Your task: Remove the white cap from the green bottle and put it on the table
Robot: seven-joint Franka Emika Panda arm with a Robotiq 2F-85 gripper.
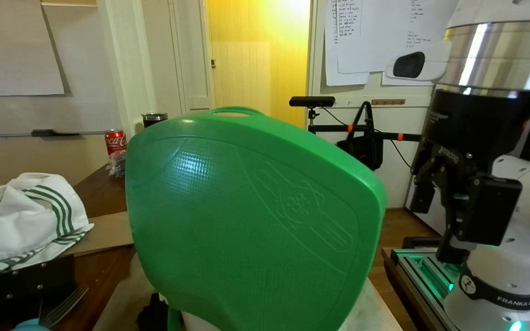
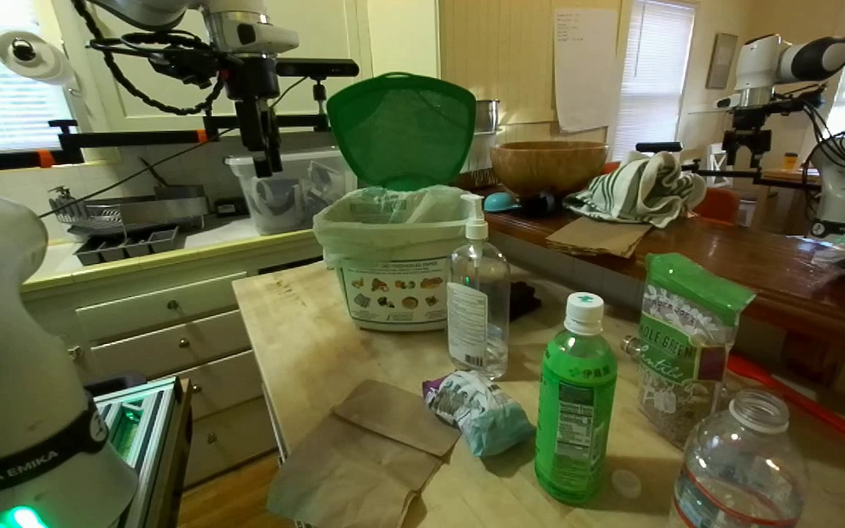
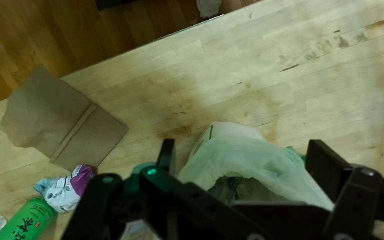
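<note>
The green bottle [image 2: 576, 411] stands upright on the wooden table [image 2: 298, 352]. The white cap [image 2: 584, 312] sits on its neck. In the wrist view the lower part of the green bottle [image 3: 28, 220] shows at the bottom left, and its cap is out of view. My gripper [image 3: 242, 155] is open, with nothing between its fingers, high above the bin and far from the bottle. It also shows in both exterior views, at the upper left [image 2: 265, 150] and at the right [image 1: 458, 216]. In an exterior view the green lid [image 1: 256, 220] hides the bottle.
The lined bin [image 2: 393, 293] has its lid raised. A clear pump bottle [image 2: 477, 315], a crumpled wrapper [image 2: 485, 414], a lentil bag [image 2: 686, 352] and a clear open bottle [image 2: 741, 462] surround the green bottle. A small pale disc [image 2: 626, 482] and brown paper [image 2: 371, 455] lie on the table.
</note>
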